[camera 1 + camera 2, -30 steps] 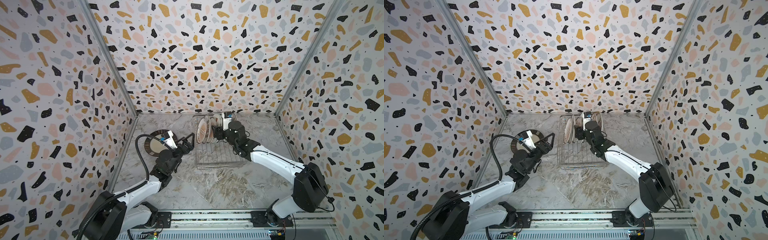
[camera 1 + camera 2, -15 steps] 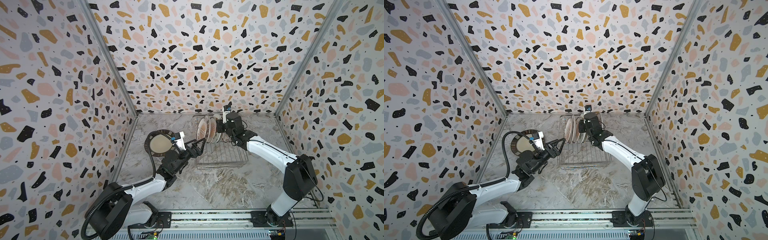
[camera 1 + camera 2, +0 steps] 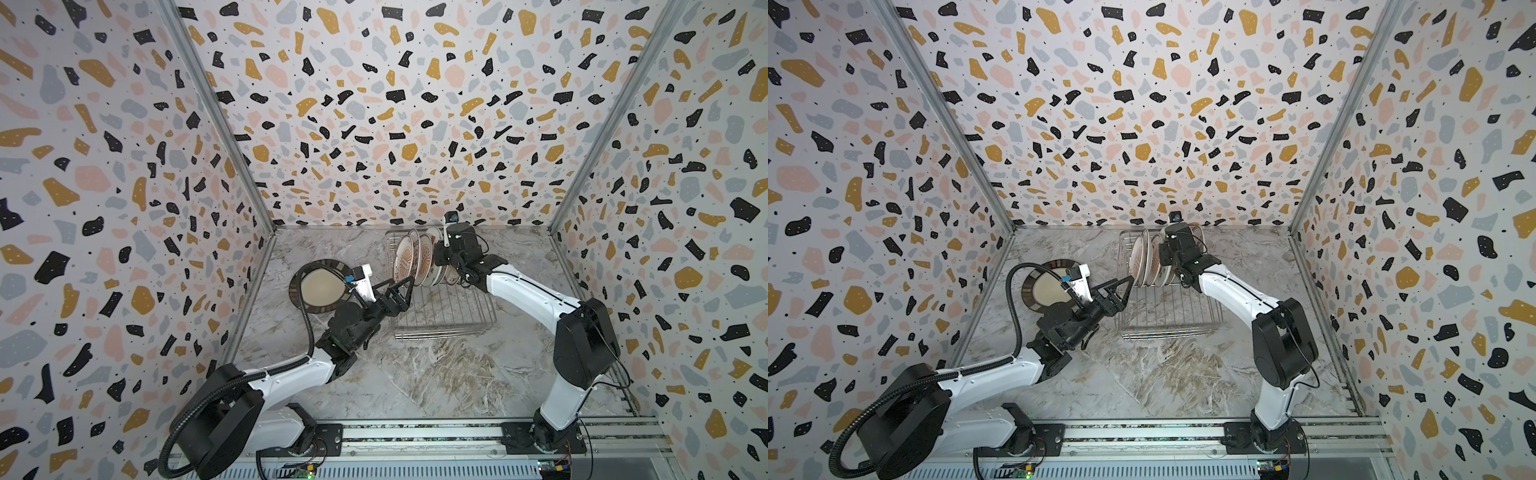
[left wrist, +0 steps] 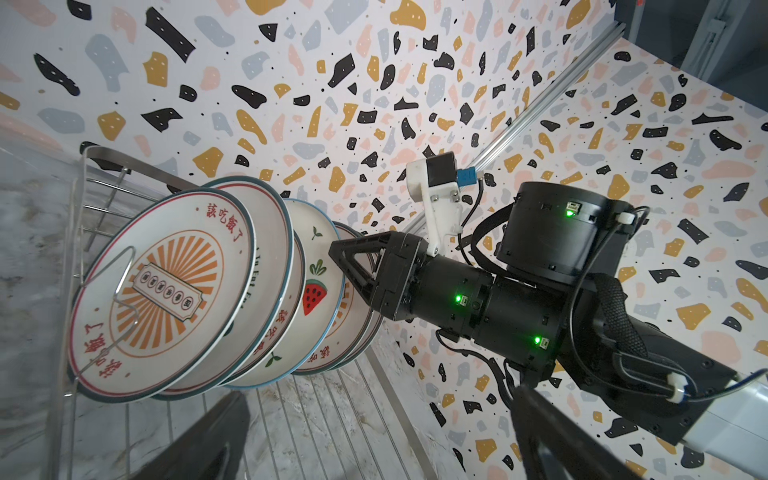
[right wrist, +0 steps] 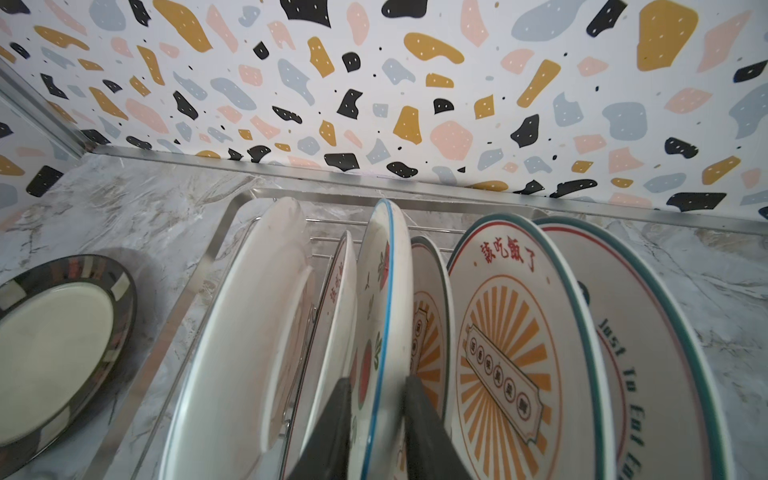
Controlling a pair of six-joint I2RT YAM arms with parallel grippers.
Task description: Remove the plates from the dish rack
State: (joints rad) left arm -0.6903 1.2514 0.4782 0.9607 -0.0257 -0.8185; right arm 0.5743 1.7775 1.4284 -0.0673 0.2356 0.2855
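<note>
The wire dish rack (image 3: 444,324) (image 3: 1167,326) holds several plates (image 3: 409,259) (image 3: 1144,259) standing on edge at its far end. Most have orange sunburst centres (image 4: 166,291); one is a blue-rimmed watermelon plate (image 4: 313,286) (image 5: 380,291). My right gripper (image 5: 378,386) (image 3: 438,259) comes down from above and is closing on the watermelon plate's rim, one finger on each face. My left gripper (image 3: 405,286) (image 3: 1123,289) (image 4: 374,449) hangs wide open and holds nothing, at the rack's left side a little short of the plates.
A dark-rimmed plate with a cream centre (image 3: 320,286) (image 3: 1046,289) (image 5: 54,332) lies flat on the marble table left of the rack. The left arm's cable loops over it. The back wall stands close behind the rack (image 5: 232,232).
My right gripper has shifted over the plates' tops and is closing onto the watermelon plate's rim. My left gripper, still open, has moved right from the flat plate toward the rack.
</note>
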